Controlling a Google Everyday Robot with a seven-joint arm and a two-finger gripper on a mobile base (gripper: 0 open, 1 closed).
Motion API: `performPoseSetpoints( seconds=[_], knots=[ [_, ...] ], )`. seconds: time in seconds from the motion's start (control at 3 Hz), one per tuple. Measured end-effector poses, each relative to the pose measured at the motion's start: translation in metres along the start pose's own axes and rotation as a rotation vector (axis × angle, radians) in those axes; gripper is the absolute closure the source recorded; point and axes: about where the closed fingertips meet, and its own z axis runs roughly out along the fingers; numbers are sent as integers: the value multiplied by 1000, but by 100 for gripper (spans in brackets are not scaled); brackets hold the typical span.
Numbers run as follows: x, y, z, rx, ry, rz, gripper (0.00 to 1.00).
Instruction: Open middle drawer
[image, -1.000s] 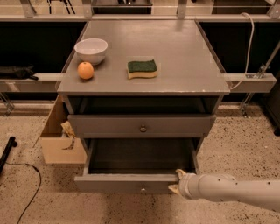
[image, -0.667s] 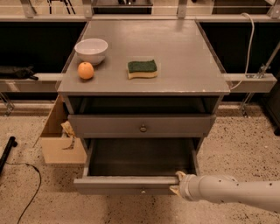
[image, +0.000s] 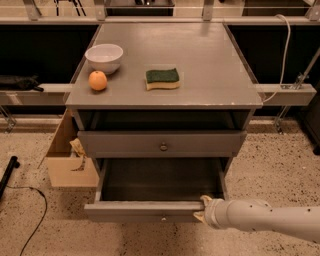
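The middle drawer (image: 145, 210) is pulled well out of the grey cabinet, and its dark inside looks empty. Its flat grey front faces me, with a small round knob (image: 163, 218) at centre. My gripper (image: 202, 209), on a white arm coming in from the lower right, is at the right end of that front. One finger is over the top edge and one is in front, shut on the panel. The drawer above (image: 160, 142), with its own knob (image: 163, 146), stands only slightly out.
On the cabinet top (image: 210, 75) are a white bowl (image: 104, 57), an orange (image: 98, 80) and a green-and-yellow sponge (image: 162, 78). A cardboard box (image: 67, 160) stands on the floor left of the cabinet. A black cable (image: 30, 200) lies at lower left.
The middle drawer has stayed put, and my gripper has shut on its right end. Nothing on top has moved.
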Motion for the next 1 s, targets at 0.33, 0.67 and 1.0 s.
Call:
performPoseSetpoints(
  seconds=[0.33, 0.67, 1.0],
  knots=[
    [-3, 4, -2, 1, -22, -1, 100],
    [14, 24, -5, -17, -10, -10, 100],
    [20, 36, -12, -20, -14, 1, 100]
  ],
)
